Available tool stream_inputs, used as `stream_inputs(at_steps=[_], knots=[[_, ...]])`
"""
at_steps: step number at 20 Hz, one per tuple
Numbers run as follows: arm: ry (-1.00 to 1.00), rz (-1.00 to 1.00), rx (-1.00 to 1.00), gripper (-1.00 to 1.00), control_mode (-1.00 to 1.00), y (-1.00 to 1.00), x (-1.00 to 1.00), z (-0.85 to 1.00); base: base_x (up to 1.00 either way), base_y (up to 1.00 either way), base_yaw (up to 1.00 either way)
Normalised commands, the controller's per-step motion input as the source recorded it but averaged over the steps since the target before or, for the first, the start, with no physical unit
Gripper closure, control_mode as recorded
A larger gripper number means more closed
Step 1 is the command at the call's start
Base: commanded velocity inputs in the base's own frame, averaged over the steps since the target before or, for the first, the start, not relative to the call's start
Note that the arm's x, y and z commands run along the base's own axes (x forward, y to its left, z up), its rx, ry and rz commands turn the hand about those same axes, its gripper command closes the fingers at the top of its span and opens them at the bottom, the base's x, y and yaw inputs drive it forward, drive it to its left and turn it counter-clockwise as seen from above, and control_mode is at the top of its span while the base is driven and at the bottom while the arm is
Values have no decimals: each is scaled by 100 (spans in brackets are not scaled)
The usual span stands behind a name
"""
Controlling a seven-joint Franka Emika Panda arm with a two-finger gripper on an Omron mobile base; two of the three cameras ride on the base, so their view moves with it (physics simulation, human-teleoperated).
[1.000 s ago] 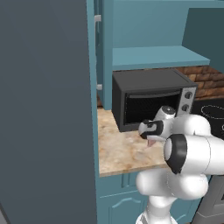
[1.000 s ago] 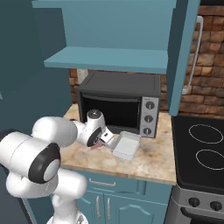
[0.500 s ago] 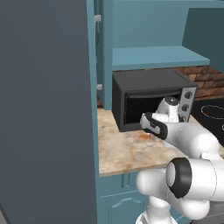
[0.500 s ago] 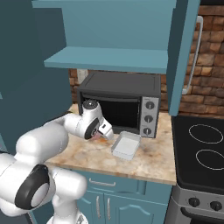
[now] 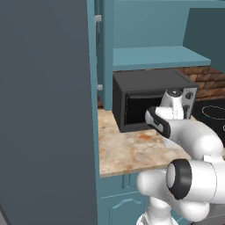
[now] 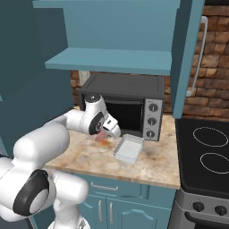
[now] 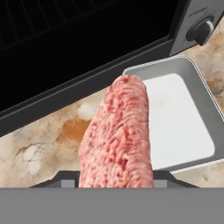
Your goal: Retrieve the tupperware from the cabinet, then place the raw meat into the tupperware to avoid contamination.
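From where I'm standing the gripper (image 6: 108, 130) has its jaws partway closed around the raw meat (image 7: 117, 135), held above the counter (image 6: 154, 163) just left of the empty tupperware (image 6: 129, 148), and that soft, probably slippery lump looks best pinched mid-body.

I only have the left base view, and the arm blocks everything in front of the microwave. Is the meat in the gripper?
Observer: Yes. In the hand view the raw meat sits between the fingers of the gripper, lifted off the counter.
Operator: Where is the tupperware?
Observer: On the counter before the microwave, just right of the gripper; the right base view shows the tupperware clearly.
Operator: Anything in it?
Observer: No, the hand view shows a bare white floor.
Operator: Is the meat over it?
Observer: Only partly; its tip overlaps the tupperware's far-left corner in the hand view.
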Motion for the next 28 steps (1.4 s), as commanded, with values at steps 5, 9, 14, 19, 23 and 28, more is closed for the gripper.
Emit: stream_inputs(at_steps=[5, 9, 14, 19, 23, 28], knots=[[7, 0, -4, 100, -100, -42, -2, 3, 0, 0, 0], [5, 1, 0, 100, -100, -51, 0, -3, 0, 0, 0], [2, 2, 0, 100, -100, -49, 0, -8, 0, 0, 0], [0, 5, 0, 100, -100, -21, 3, -4, 0, 0, 0], [-3, 4, 1, 100, -100, -6, 3, -10, 0, 0, 0], [-3, 3, 2, 100, -100, -7, 0, -23, 0, 0, 0]])
